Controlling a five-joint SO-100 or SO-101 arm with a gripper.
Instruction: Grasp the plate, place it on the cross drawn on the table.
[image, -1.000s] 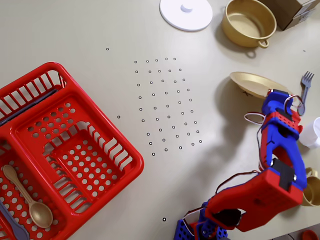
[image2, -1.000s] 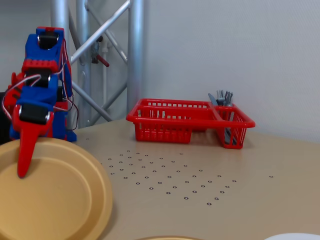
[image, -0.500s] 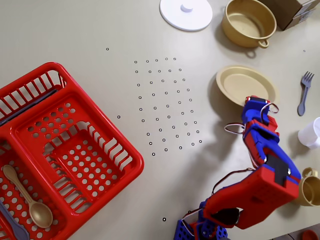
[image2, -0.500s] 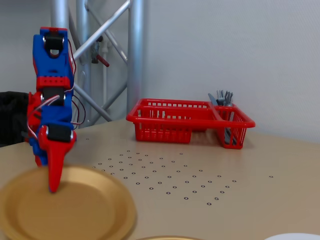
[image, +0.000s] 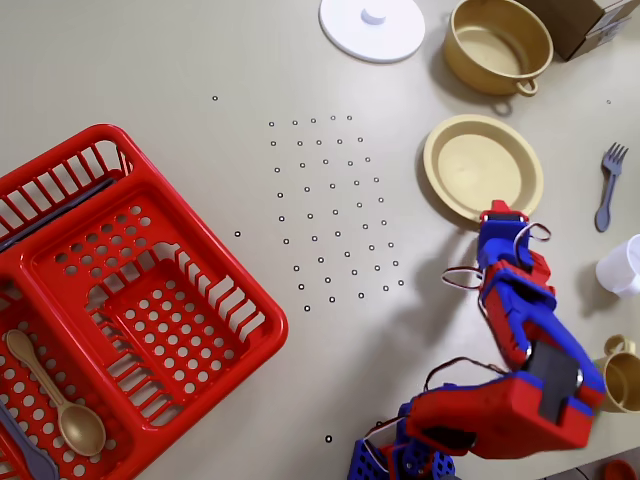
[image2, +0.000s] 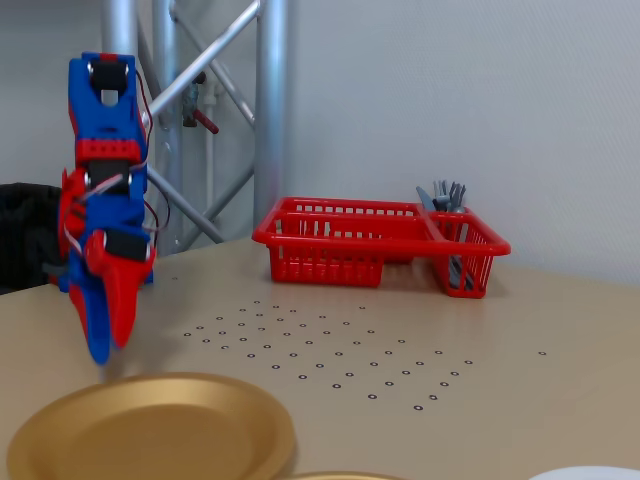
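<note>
You see a beige table (image2: 560, 330) dotted with small black rings, under even, soft light. Behind it in the fixed view stands a plain pale wall (image2: 480, 100), with aluminium frame posts (image2: 270, 110) at left.

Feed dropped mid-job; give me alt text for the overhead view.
The red and blue arm's gripper is at the near rim of the gold plate, grasp unclear. A red dish rack holding a spoon sits at left; a gold pot, white lid and grey fork lie beyond.
</note>
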